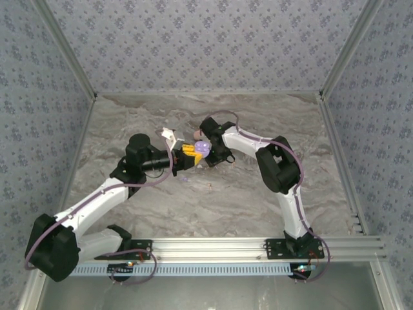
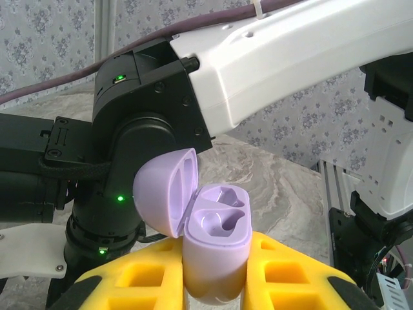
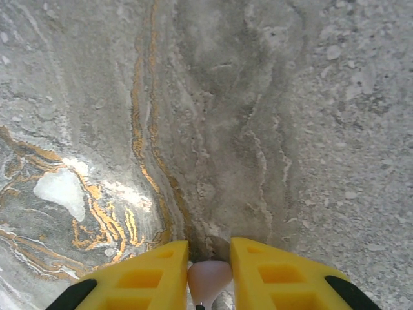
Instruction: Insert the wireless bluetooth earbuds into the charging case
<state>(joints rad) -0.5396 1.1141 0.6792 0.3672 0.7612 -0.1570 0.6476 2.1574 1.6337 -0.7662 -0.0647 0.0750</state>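
A lilac charging case (image 2: 216, 226) stands upright between the yellow fingers of my left gripper (image 2: 216, 258), which is shut on it. Its lid (image 2: 164, 187) hangs open to the left, and both wells inside are empty. From above, the case (image 1: 202, 147) is held over the middle of the table. My right gripper (image 3: 208, 252) points down at the marble tabletop. A pale pink earbud (image 3: 208, 279) sits between its yellow fingers, not yet gripped. The earbud's lower end is cut off by the frame's edge.
My right arm's white link and black wrist (image 2: 193, 97) loom just behind the open case. A white piece (image 1: 169, 135) is fixed to my left wrist. Tiny bits (image 1: 184, 181) rest on the table in front. Patterned walls enclose three sides.
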